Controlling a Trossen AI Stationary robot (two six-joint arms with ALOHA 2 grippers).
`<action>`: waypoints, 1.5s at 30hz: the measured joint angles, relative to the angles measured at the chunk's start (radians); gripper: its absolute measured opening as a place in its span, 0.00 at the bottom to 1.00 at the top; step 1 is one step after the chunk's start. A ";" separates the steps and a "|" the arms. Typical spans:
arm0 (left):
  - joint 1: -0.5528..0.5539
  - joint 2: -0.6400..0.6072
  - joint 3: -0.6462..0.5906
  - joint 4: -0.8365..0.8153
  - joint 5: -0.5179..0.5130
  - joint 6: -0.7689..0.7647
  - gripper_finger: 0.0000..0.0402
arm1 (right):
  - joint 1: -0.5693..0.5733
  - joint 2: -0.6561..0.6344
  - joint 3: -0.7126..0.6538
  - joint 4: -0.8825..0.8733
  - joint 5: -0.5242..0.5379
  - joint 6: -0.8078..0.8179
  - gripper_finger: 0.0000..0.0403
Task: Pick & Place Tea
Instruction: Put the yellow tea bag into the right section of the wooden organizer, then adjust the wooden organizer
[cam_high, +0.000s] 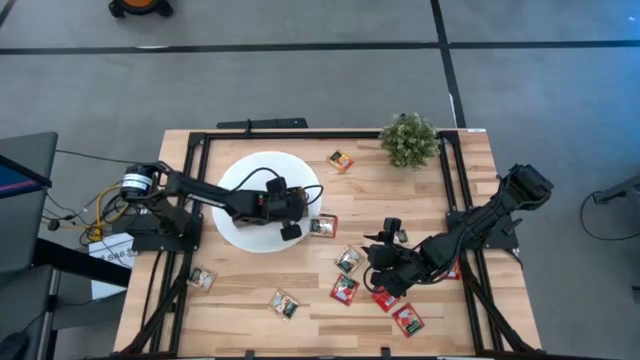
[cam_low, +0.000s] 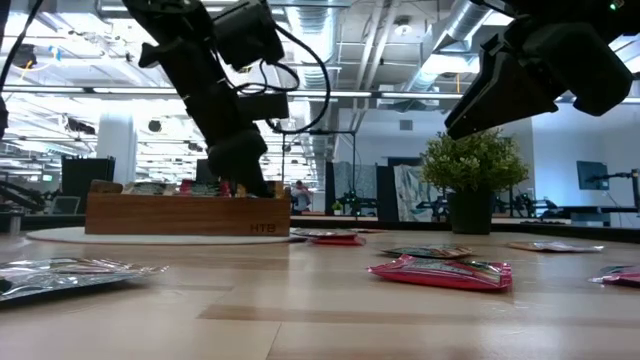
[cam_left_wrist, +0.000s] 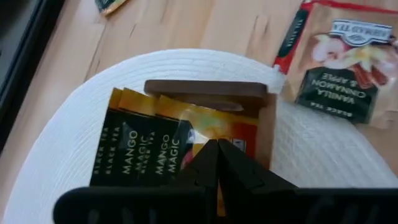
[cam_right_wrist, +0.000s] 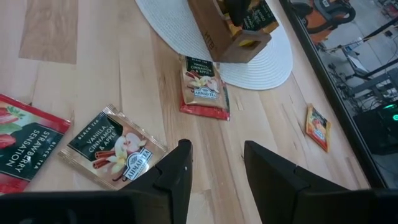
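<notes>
The left pincer (cam_left_wrist: 217, 163), closed, sits over the tray (cam_high: 277, 201); sachets (cam_left_wrist: 144, 154) may snag. The right pincer (cam_right_wrist: 214, 163), open and apparently empty, hovers above tabletop (cam_high: 240, 300) tea (cam_right_wrist: 115, 147).

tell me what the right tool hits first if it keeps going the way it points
Probably bare table between its open fingers; further along that line lies a red-edged vanilla sachet, then the white disc. Depth is unclear.
</notes>
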 joint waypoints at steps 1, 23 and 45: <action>0.006 0.002 0.000 -0.001 0.004 0.000 0.00 | 0.000 0.000 0.000 0.000 0.000 0.000 0.34; -0.029 0.021 0.000 0.002 -0.226 0.044 0.00 | 0.000 0.000 0.000 0.000 -0.001 0.000 0.33; -0.428 -0.209 -0.049 -0.732 -0.055 -0.723 0.00 | -0.468 0.217 0.039 0.625 -0.496 -0.198 0.02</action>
